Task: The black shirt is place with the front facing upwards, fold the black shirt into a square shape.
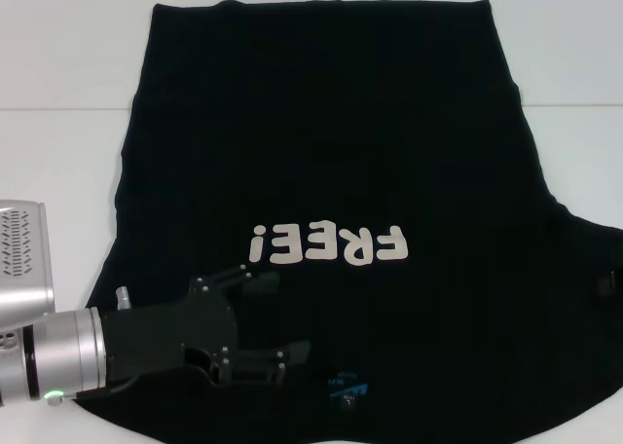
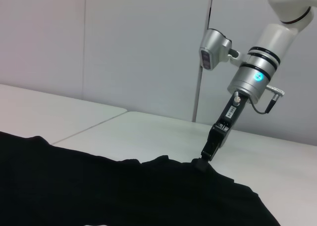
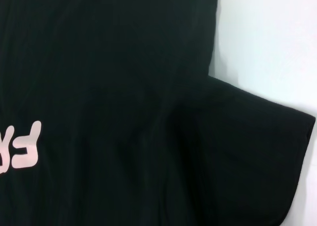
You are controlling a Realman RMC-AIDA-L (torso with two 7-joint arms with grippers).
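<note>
White tabletop [image 1: 58,152] runs under the whole scene, with pale wall panels behind it in the left wrist view. Spread flat across it lies the black shirt [image 1: 321,152], front up, its cream "FREE!" lettering [image 1: 326,244] reading upside down from the robot's side, so the collar and its small blue neck label [image 1: 348,388] sit at the near edge and the hem at the far edge.

Reaching in from the near left, the left gripper [image 1: 277,317] hovers low over the shirt's near-left part, just left of the label, with its jaws parted and nothing between them; it looks poised to take hold near the shoulder for a first fold.

At the far right of the cloth, the right gripper [image 2: 204,154] comes down steeply onto the right sleeve [image 3: 247,151], its tip touching the fabric at the edge, where the cloth rises in a small peak. That suggests a pinch, but whether its jaws are closed I cannot tell
</note>
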